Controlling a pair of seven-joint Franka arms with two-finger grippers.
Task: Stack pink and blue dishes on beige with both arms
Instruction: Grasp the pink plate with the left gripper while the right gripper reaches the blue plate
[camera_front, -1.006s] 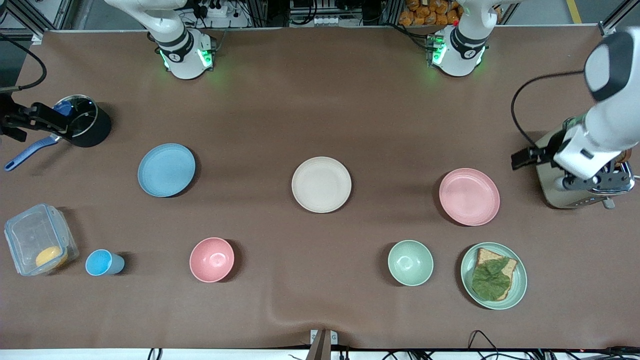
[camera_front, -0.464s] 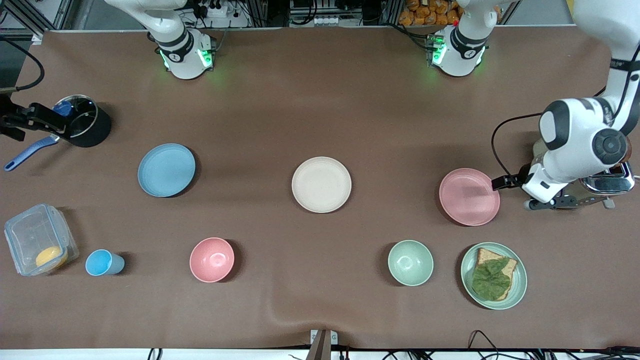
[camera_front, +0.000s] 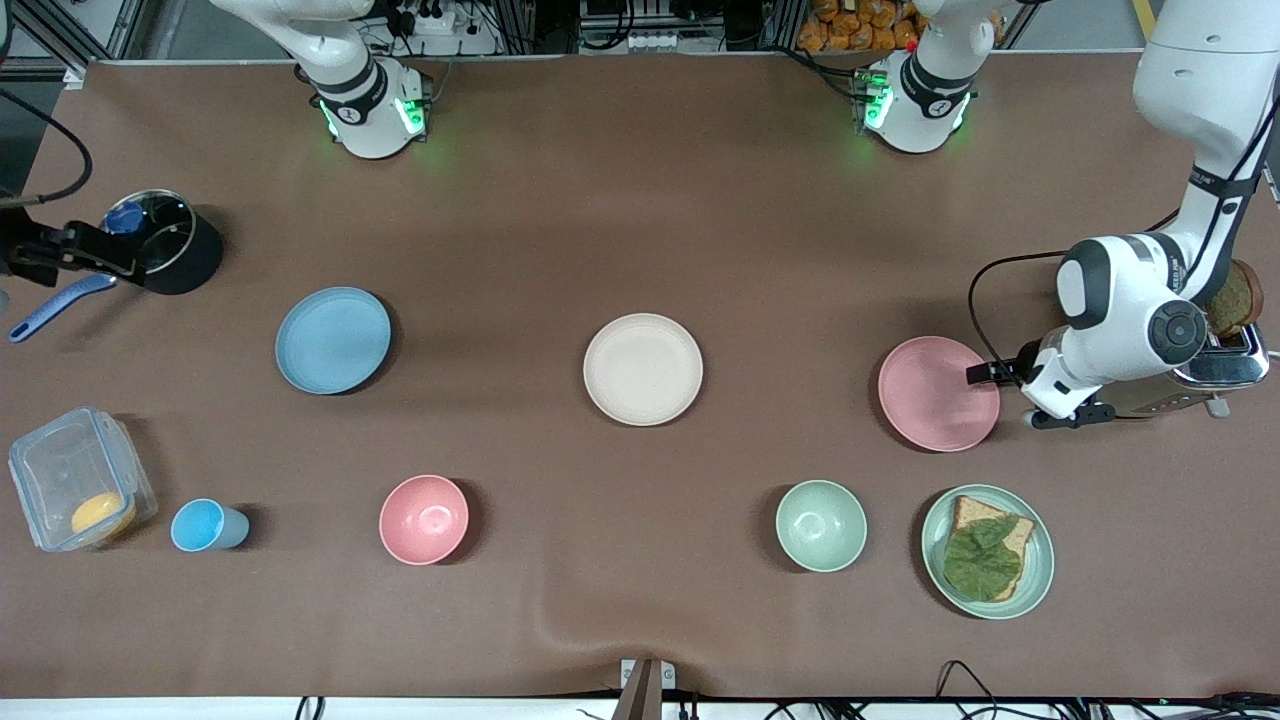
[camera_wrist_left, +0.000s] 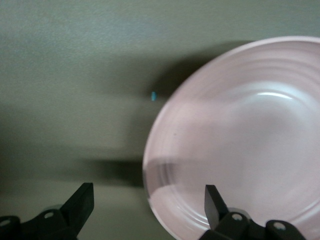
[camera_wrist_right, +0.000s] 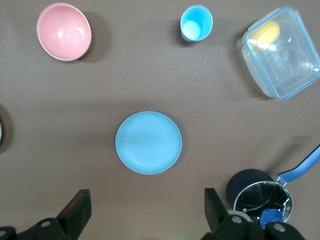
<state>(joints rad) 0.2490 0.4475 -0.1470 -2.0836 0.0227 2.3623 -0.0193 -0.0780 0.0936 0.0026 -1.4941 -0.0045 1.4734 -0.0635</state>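
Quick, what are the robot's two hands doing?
Left gripper: open, empty, at the pink plate's rim.
Right gripper: open, empty, above the blue plate.

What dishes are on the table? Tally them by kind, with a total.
Plates: 4 (blue plate, beige plate, pink plate, green plate)
Bowls: 2 (pink bowl, green bowl)
Cups: 1 (blue cup)
Total: 7

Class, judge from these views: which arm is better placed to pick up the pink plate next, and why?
Left. The left gripper is open at the pink plate rim, one finger over it. The right gripper is high by the pot, at the right arm's end.
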